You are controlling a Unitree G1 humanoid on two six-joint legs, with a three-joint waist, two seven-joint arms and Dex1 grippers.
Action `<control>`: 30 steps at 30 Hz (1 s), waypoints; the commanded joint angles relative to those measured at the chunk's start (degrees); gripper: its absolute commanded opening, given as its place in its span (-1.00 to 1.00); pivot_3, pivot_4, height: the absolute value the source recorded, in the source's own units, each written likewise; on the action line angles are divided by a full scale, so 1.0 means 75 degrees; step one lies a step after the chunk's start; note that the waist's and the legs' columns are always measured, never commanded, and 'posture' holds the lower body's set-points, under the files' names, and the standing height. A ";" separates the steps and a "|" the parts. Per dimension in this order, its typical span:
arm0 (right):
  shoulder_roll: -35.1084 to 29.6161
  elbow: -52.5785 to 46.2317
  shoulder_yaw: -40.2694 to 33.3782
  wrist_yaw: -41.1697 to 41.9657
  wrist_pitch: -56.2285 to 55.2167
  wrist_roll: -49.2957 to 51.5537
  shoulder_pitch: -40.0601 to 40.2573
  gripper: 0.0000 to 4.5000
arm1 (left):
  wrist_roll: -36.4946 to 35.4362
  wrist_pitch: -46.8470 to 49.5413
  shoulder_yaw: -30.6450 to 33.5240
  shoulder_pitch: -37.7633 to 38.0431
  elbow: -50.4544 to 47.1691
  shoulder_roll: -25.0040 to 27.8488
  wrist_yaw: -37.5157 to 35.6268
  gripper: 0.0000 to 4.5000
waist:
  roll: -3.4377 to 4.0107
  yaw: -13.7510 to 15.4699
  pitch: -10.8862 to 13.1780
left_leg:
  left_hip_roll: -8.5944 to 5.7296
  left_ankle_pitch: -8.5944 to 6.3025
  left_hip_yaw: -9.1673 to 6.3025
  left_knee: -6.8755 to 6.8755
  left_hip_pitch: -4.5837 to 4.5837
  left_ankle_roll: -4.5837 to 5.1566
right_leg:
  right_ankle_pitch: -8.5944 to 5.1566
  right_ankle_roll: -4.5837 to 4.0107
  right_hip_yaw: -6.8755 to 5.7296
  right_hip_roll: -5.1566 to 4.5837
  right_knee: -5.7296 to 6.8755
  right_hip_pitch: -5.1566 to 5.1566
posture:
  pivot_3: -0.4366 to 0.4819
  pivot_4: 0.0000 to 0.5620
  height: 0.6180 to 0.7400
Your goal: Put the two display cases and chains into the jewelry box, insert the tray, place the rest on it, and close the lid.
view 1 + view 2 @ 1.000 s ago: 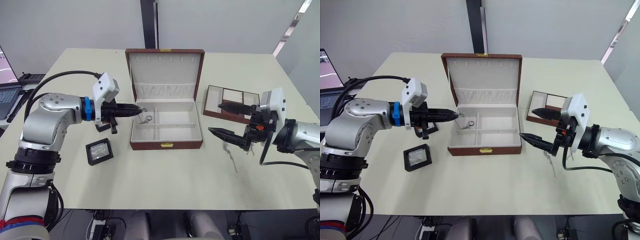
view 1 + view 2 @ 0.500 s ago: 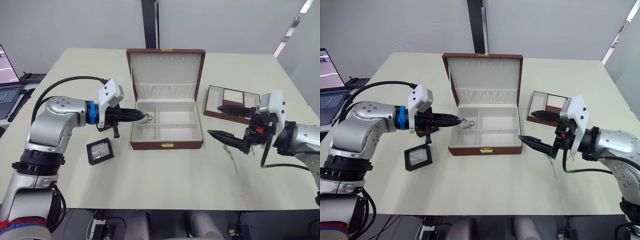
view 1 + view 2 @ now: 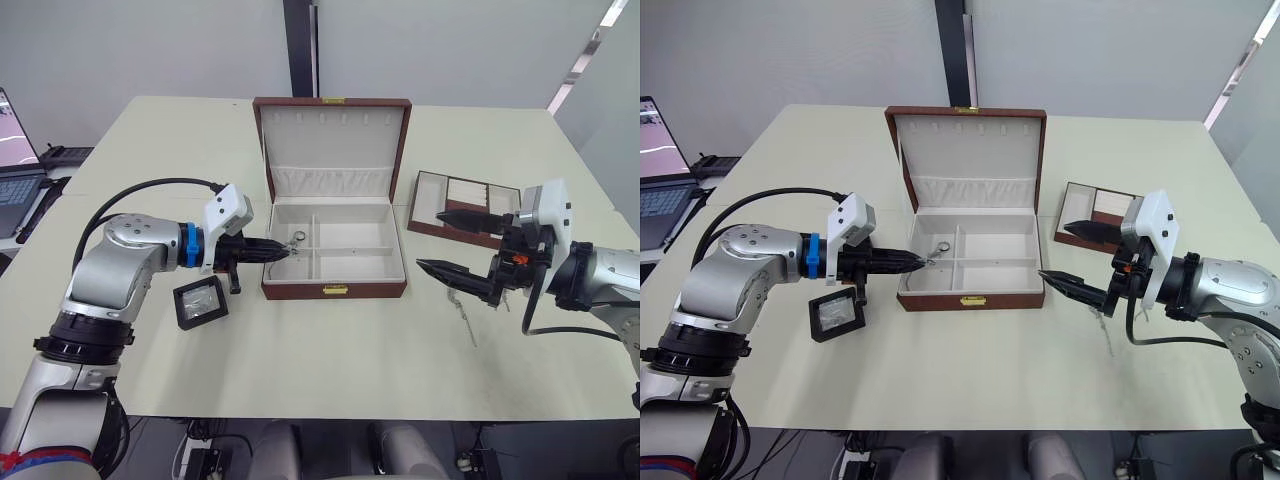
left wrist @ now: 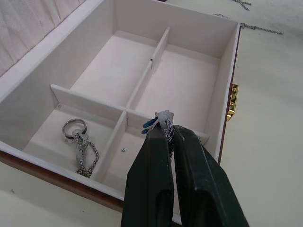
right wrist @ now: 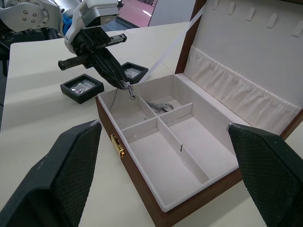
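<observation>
The brown jewelry box (image 3: 333, 291) stands open at mid table, lid upright. My left gripper (image 3: 286, 249) hovers over the box's left wall, shut on the end of a chain (image 4: 164, 122). Another chain, with its ring (image 4: 75, 126), lies in the back-left compartment. A third chain (image 3: 462, 315) rests on the table right of the box. My right gripper (image 3: 432, 240) is open and empty above it. One black display case (image 3: 199, 302) sits left of the box, another (image 5: 132, 72) just behind my left arm. The brown tray (image 3: 470, 195) lies at the box's right.
A laptop (image 3: 658, 170) sits beyond the table's left edge. The box's other compartments (image 4: 189, 90) hold nothing. Bare tabletop stretches along the near edge in front of the box and behind the lid.
My left gripper has come down lower over the box's left wall, still pinching the chain end. The right arm has not moved.
</observation>
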 commanded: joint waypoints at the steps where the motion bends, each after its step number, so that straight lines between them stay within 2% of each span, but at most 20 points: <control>1: -0.0120 -0.0089 -0.0175 0.0057 -0.0141 0.0079 -0.0086 1.00 | 0.0028 -0.0137 0.0099 -0.0014 -0.0177 0.0030 -0.0034 -1.00 | 0.0000 0.0000 0.0000 | 0.0000 0.0000 0.0000 0.0000 0.0000 0.0000 | 0.0000 0.0000 0.0000 0.0000 0.0000 0.0000 | -0.05 -0.47 1.00; 4: -0.0121 -0.0079 -0.0171 0.0068 -0.0143 0.0083 -0.0084 1.00 | 0.0027 -0.0142 0.0139 0.0022 -0.0202 0.0036 0.0002 -1.00 | 0.0000 0.0001 0.0000 | 0.0000 0.0000 0.0000 0.0000 0.0000 0.0000 | 0.0000 0.0000 0.0000 0.0000 0.0000 0.0000 | -0.05 -0.47 1.00; 7: -0.0138 -0.0046 -0.0169 0.0111 -0.0156 0.0071 -0.0061 1.00 | -0.0041 -0.0153 0.0292 0.0020 -0.0193 0.0014 0.0091 -0.69 | 0.0000 0.0002 0.0000 | 0.0000 0.0000 0.0000 0.0000 0.0000 0.0000 | 0.0000 0.0000 -0.0001 0.0000 0.0000 0.0000 | -0.05 -0.47 1.00; 14: -0.0202 0.0227 -0.0302 0.0344 -0.0241 0.0071 0.0007 1.00 | -0.0413 0.0158 0.0638 0.0101 -0.0300 0.0104 0.0015 0.26 | 0.0000 0.0002 0.0000 | 0.0000 0.0000 0.0000 0.0000 0.0000 0.0000 | 0.0000 0.0000 -0.0001 0.0000 0.0000 0.0000 | -0.05 -0.47 1.00; 19: -0.0373 0.0948 -0.0832 0.0716 -0.0595 -0.0174 0.0659 1.00 | -0.0908 0.0602 0.1579 0.0475 -0.0403 0.0476 0.0197 0.97 | -0.0001 0.0008 0.0000 | 0.0000 0.0000 0.0000 0.0000 0.0000 0.0000 | 0.0000 0.0000 -0.0001 -0.0001 -0.0001 0.0000 | -0.05 -0.47 1.00; 25: -0.0621 0.2515 -0.1440 0.1237 -0.1442 -0.0973 0.1787 1.00 | -0.0833 0.0551 0.2966 0.1670 -0.0156 0.1057 0.0731 1.00 | 0.0000 0.0001 0.0000 | 0.0000 -0.0001 0.0003 -0.0001 0.0005 0.0001 | 0.0000 0.0000 0.0001 -0.0001 -0.0002 0.0001 | -0.05 -0.47 1.00; 30: -0.0338 0.3804 -0.1632 0.1220 -0.2245 -0.1411 0.2062 1.00 | -0.0789 0.0445 0.4180 0.2814 -0.0106 0.0957 0.1493 1.00 | 0.0000 -0.0009 0.0000 | 0.0004 -0.0001 0.0008 0.0000 0.0008 0.0001 | 0.0000 0.0000 0.0002 -0.0004 0.0000 0.0001 | -0.05 -0.47 1.00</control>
